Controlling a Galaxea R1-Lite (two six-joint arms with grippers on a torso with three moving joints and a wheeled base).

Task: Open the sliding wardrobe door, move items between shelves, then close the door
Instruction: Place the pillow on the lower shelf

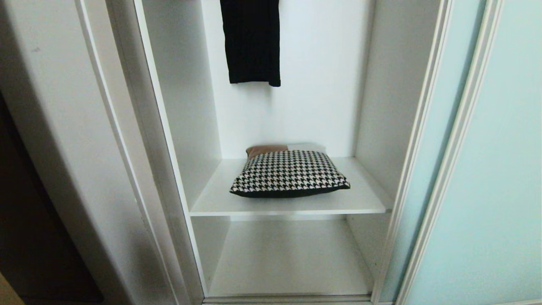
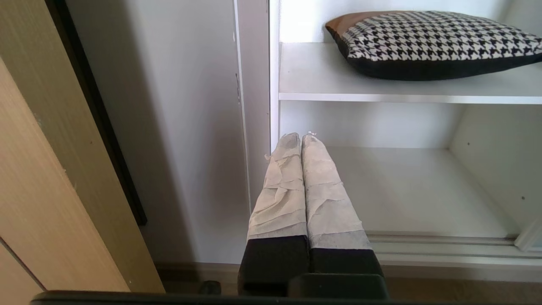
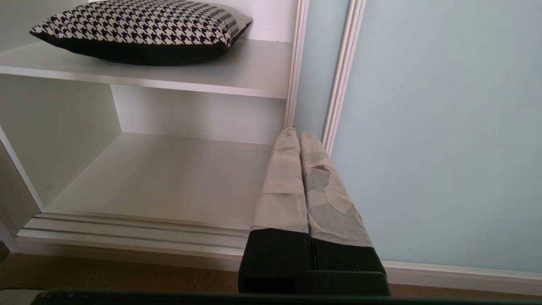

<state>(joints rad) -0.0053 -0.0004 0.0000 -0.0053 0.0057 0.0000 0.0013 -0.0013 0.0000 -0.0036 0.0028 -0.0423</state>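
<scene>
The pale aqua sliding wardrobe door point(image 1: 487, 178) point(image 3: 444, 135) stands slid to the right, leaving the compartment open. A houndstooth cushion point(image 1: 290, 173) point(image 2: 432, 40) point(image 3: 139, 25) lies flat on the upper white shelf point(image 1: 364, 199) point(image 2: 313, 76) point(image 3: 254, 63). The lower shelf point(image 1: 292, 258) point(image 2: 406, 190) point(image 3: 169, 178) below it is bare. My left gripper point(image 2: 301, 136) is shut and holds nothing, low in front of the wardrobe's left post. My right gripper point(image 3: 296, 133) is also shut with nothing in it, low by the door's frame. Neither arm appears in the head view.
A black garment point(image 1: 253, 42) hangs at the back above the cushion. A white-grey side wall panel point(image 1: 63, 148) point(image 2: 182, 127) bounds the left. A ridged floor track point(image 2: 440, 243) point(image 3: 135, 231) runs along the front. A light wood panel point(image 2: 42, 182) stands further left.
</scene>
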